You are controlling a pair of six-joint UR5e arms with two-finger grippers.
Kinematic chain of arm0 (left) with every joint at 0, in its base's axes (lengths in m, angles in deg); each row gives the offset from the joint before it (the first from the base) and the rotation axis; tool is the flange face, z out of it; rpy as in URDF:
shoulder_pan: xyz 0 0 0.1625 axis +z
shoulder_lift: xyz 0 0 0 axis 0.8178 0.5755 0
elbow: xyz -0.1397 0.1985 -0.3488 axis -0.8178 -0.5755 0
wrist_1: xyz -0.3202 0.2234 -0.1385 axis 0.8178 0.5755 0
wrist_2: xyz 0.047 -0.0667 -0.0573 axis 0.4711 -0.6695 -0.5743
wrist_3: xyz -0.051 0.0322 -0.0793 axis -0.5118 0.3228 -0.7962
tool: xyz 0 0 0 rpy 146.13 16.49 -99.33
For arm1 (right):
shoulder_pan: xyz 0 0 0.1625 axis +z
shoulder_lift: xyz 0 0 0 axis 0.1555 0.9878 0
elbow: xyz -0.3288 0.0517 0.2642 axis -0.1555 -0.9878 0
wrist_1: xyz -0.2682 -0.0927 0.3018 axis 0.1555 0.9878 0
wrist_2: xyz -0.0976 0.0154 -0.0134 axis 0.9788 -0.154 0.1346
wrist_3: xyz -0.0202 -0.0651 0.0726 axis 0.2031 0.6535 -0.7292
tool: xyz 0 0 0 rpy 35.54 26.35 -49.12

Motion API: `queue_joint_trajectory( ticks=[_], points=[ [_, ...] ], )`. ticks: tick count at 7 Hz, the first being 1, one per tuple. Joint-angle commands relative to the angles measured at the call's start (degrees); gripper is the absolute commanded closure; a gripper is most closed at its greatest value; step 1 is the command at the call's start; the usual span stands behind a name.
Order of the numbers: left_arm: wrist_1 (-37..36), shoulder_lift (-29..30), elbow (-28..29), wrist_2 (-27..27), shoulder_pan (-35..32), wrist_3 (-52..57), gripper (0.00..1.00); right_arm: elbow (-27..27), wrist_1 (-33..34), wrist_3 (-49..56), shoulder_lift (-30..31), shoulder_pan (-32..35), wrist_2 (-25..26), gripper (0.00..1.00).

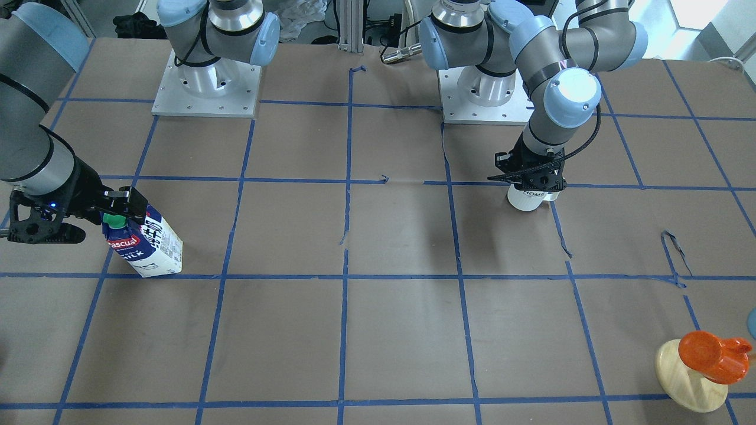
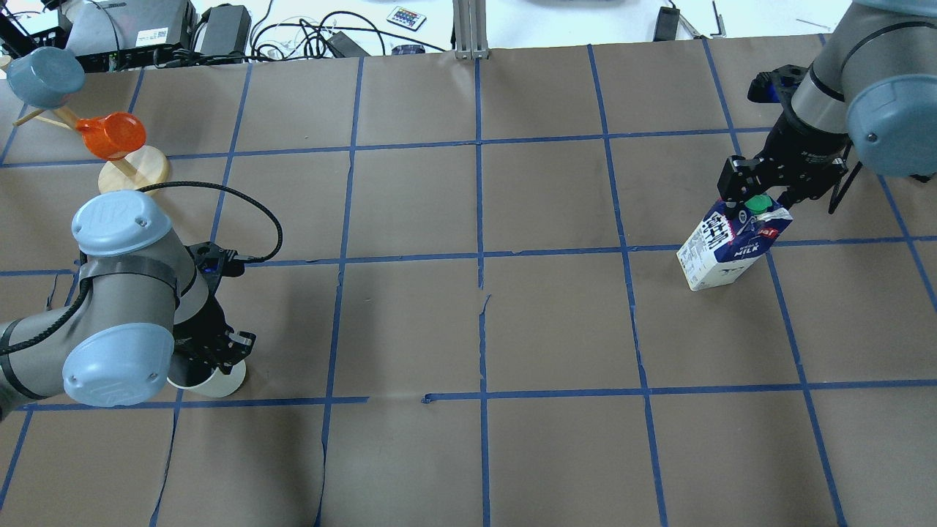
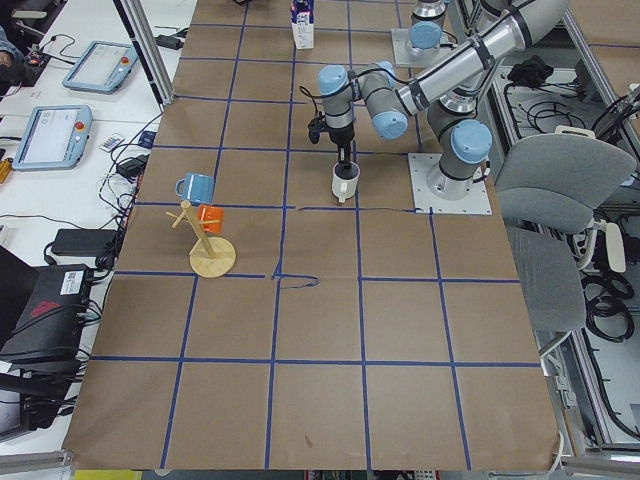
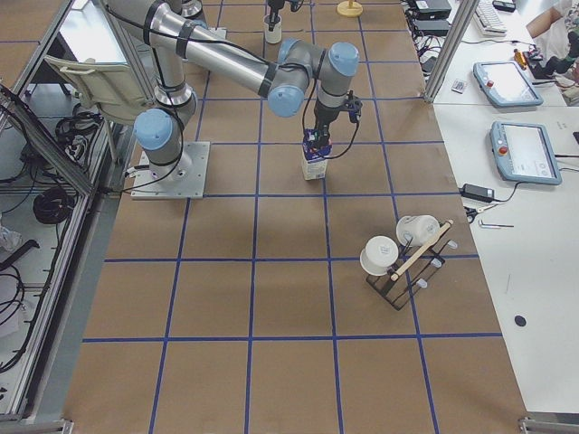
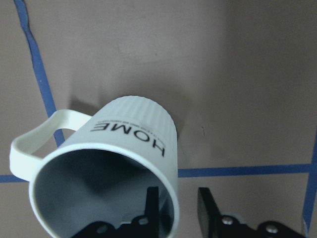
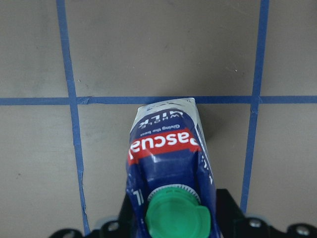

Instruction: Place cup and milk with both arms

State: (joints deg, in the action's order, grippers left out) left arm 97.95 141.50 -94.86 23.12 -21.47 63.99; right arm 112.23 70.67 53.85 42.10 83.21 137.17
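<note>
Observed from the bench side, both arms are stationed over their items.

Left arm: the left end effector is lowered onto the cup. One finger sits inside the grey interior and the other stands outside the wall, on the side away from the handle. The jaws are set narrow. A thin strip of bench shows between the outer finger and the ribbed wall, but the rim is clamped between the fingers. The cup is upright on the robot's left half of the bench, in the grid cell just out from the left arm's base plate, close to a blue tape line. Its "HOME" lettering faces away from the robot.

Right arm: the right end effector is closing on the milk. A finger is at each side of the gabled top, level with the green cap. The carton stands upright on the robot's right half of the bench, further out from the robot than the cup and well apart from it. Its base is just beside a tape line. From these views I cannot confirm whether the base bears on the surface.

Other items: an orange cup and a blue cup hang on a stand with a wooden disc at the bench's outer left corner. A black rack with white mugs sits at the right end.
</note>
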Motion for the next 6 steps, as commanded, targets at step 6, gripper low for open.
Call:
queue_joint_trajectory(
  ticks=[6],
  points=[
    [2.2,8.9,17.9,-6.7,-14.8,-31.1,1.00,-2.5,2.2,-0.7,0.5,0.5,-0.1,0.70]
  ],
)
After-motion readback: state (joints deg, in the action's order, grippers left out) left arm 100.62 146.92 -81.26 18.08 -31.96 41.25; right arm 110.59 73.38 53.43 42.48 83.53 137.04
